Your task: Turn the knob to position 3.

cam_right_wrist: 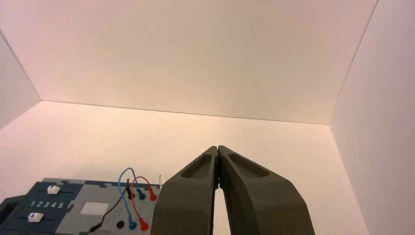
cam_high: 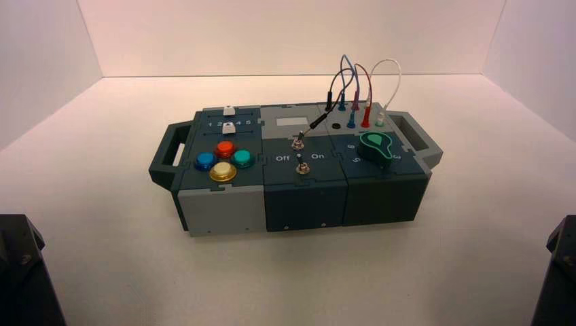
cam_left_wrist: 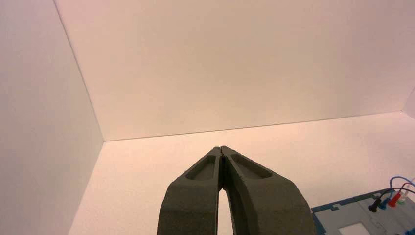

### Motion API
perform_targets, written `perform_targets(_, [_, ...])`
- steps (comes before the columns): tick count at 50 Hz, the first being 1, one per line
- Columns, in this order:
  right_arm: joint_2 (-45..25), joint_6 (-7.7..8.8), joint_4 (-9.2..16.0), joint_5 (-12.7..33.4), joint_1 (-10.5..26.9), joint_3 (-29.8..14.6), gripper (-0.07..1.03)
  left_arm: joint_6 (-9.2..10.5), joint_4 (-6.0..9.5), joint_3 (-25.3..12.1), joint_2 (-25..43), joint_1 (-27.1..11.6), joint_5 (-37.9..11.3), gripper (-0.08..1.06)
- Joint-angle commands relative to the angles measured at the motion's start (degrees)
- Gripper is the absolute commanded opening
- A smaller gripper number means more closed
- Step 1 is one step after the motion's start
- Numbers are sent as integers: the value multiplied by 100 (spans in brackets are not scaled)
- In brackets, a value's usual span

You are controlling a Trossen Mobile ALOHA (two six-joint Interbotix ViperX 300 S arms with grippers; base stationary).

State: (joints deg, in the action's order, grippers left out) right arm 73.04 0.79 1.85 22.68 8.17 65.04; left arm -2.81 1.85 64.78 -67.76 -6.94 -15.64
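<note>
Wrist views: left tool (cam_left_wrist: 221, 150) tips together, empty; right tool (cam_right_wrist: 217, 149) same; knob (cam_high: 375, 145) untouched.

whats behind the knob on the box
Behind the knob stand plugs in sockets: blue, red and white, their wires arching up. The knob hides the panel under it. Both arms are parked.

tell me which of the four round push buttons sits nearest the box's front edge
The yellow button: it sits in front of the blue, red and teal ones.
</note>
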Motion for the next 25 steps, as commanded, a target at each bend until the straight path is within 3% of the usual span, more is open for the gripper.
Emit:
perform_targets(1, [-53, -18, 18, -18, -9, -70, -2, -35, -18, -62, 70, 35, 62, -3])
perform_targets(16, [-70, -26, 53, -9, -9, -44, -2, -44, -26, -53, 97, 53, 9, -3])
perform_targets(25, [-167, -26, 88, 149, 0, -70, -2, -35, 53, -185, 404, -70, -545, -3])
